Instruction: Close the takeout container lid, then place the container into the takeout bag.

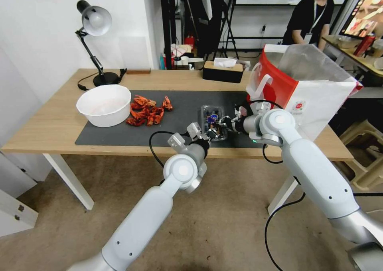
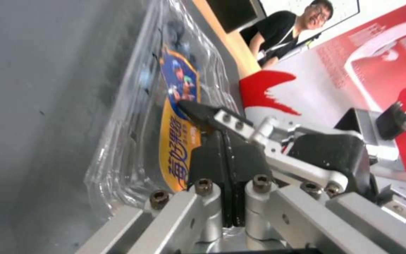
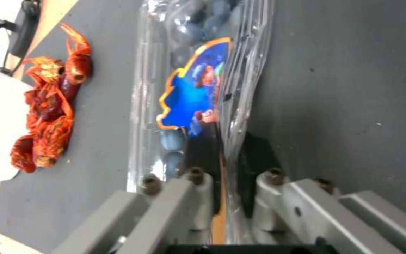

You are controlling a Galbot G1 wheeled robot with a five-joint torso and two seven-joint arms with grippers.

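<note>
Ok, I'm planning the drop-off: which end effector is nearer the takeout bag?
Right. The right end effector grips the takeout container on its side facing the takeout bag; the left end effector sits at the container's near edge, farther from the bag.

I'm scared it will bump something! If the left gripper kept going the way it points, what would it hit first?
Probably the right gripper: the left gripper already sits at the takeout container's near end, with the right gripper close beside.
</note>
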